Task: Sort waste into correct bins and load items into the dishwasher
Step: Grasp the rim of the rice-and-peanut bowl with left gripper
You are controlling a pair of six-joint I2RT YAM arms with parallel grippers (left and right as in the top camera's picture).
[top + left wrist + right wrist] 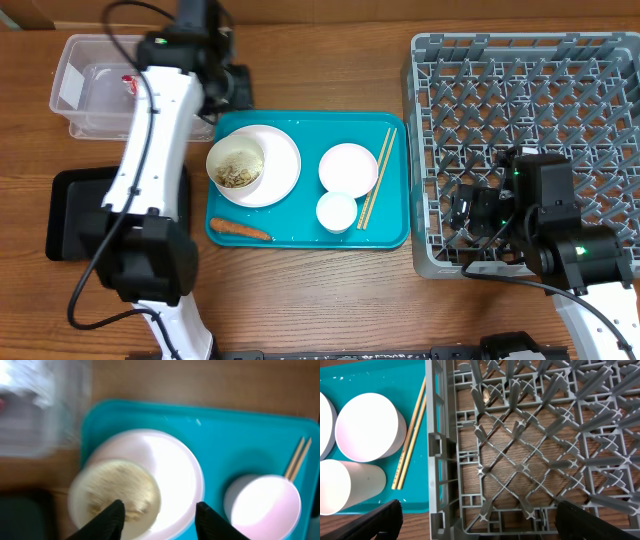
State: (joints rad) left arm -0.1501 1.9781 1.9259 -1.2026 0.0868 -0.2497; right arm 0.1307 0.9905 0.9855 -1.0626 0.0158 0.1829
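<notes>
**Overhead view.** A large teal rectangular plastic tray [300,228] is lying mid-frame on the wooden table [330,295]. A clear rectangular plastic tub [95,105] is standing at upper left, a shallow black rectangular tray [68,215] at lower left, and a big square grey pegged dish rack [540,90] at right. This view is also showing two items:
- A thin orange carrot piece [240,229] is lying at the teal tray's lower left. Its long axis is nearly horizontal, with the thick end left and the taper pointing right.
- A red snack wrapper [128,82] is lying inside the tub.

**Left wrist view (blurred).** The left gripper [160,519] is hanging with its black fingers spread and nothing between them. A wide white round plate [172,467] is lying directly beneath it. A white bowl of beige grainy food scraps [117,492] is sitting on the plate's left part, just above the left finger at lower left of the frame.

**Right wrist view.** The right gripper [490,520] is hovering empty over the rack's lower-left cells, its fingers spread wide at the frame's two lower corners. This view is showing bare wood through the rack's grid. To the left, on the teal tray, a white bowl [367,427] is lying above a small white cup [345,485]. A pair of pale wooden chopsticks [410,435] is lying side by side between these dishes and the tray's right wall, well left of the gripper. Their long axis is running steeply from upper right to lower left.
</notes>
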